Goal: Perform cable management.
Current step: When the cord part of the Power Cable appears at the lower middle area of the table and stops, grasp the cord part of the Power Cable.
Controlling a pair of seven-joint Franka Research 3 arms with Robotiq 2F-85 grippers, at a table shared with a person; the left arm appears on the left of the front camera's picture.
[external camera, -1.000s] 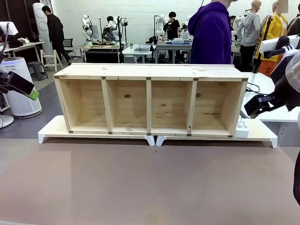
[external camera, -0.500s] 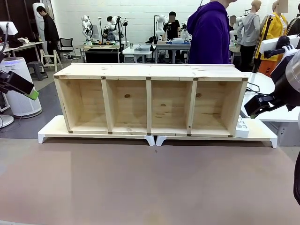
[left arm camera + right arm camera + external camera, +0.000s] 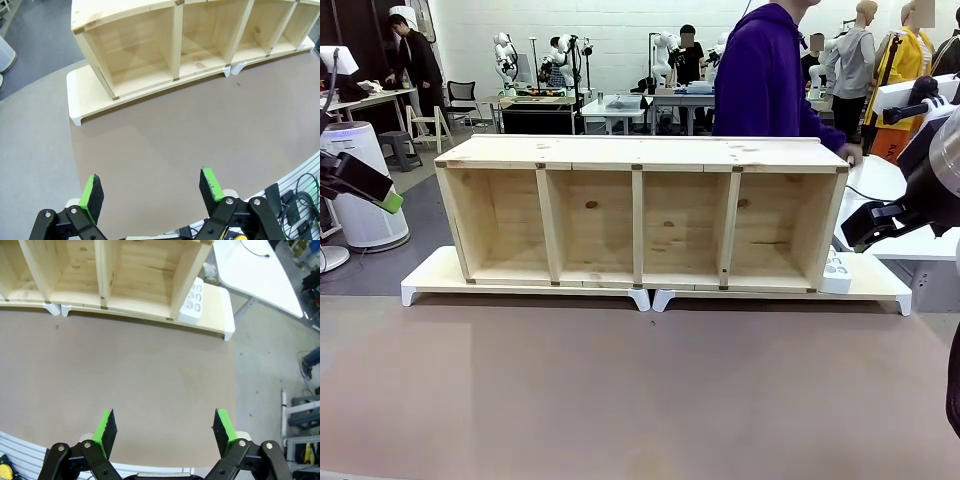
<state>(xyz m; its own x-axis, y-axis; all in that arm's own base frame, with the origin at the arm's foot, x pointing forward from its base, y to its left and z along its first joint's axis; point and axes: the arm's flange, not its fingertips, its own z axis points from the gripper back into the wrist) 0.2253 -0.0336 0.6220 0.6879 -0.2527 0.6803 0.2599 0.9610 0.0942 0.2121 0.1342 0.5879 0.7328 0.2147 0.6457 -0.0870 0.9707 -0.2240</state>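
Observation:
A thin black cable (image 3: 251, 250) lies on the white side table to the right of the wooden shelf (image 3: 640, 155); a short stretch of the cable (image 3: 861, 189) shows past the shelf's right end. A white power strip (image 3: 191, 302) leans against that end on the white riser. My left gripper (image 3: 151, 189) hangs open over the brown table in front of the shelf's left compartments, holding nothing. My right gripper (image 3: 164, 427) is open and empty too, over the table near the shelf's right end. A person in a purple hoodie holds a hand (image 3: 848, 152) over the white side table behind the shelf's right end.
The shelf has several open compartments and stands on two white risers (image 3: 430, 280) at the far side of the brown table (image 3: 640, 400). The white side table (image 3: 260, 275) stands to the right. Loose cords and tools lie below the near table edge (image 3: 300, 200).
The person in purple has shifted left and reached a hand over the white side table behind the shelf's right end. Neither arm has moved.

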